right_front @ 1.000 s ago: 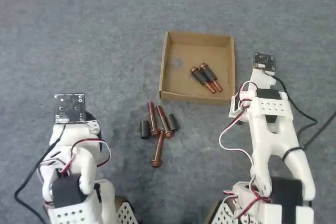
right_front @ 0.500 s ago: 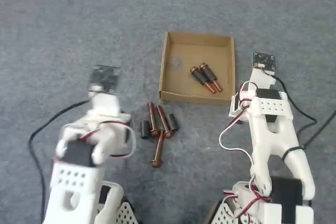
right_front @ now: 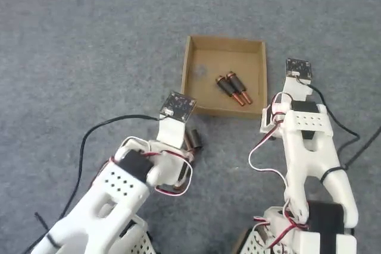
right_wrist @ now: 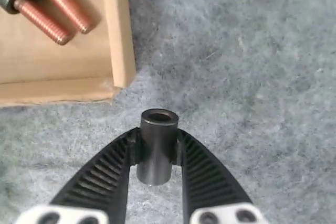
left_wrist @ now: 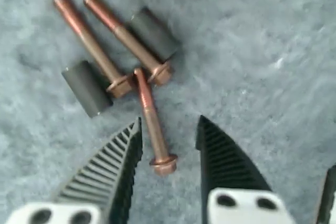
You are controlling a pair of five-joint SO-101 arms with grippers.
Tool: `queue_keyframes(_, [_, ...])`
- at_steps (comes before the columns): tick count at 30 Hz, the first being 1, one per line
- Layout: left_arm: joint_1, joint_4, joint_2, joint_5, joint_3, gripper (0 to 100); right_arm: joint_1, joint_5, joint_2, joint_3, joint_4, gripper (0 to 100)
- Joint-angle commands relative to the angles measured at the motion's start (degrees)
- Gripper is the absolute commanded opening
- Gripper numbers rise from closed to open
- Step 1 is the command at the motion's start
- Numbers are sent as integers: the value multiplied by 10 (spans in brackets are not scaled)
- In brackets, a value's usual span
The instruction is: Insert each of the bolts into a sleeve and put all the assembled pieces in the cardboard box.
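Beside the cardboard box (right_front: 238,113) | left jaws released astride bolt (left_wrist: 151,119) | right jaws grasping sleeve (right_wrist: 156,148) | close squarely, mid-shank.

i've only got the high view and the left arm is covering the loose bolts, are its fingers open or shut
observer: Open. The left gripper has its fingers apart on either side of one loose copper-coloured bolt lying on the grey carpet.
operator: what else is down there
observer: Two more copper bolts, their heads by that bolt's tip, and two short dark grey cylindrical sleeves, one beside each.
operator: right arm holding anything
observer: Yes. The right gripper is shut on a third dark sleeve, held upright with its bore up, just off the cardboard box corner.
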State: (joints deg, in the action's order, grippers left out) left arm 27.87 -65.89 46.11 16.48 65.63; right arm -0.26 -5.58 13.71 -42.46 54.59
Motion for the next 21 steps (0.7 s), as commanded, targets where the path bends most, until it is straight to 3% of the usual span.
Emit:
queue_keyframes(1, [4,4,-36,6,-7,138,8,10,3,6,-9,6])
queue_keyframes(11, [4,18,-163,5,-15,113,8,10,3,6,-9,6])
queue_keyframes(21, [8,88,-319,4,-34,107,8,10,3,6,-9,6])
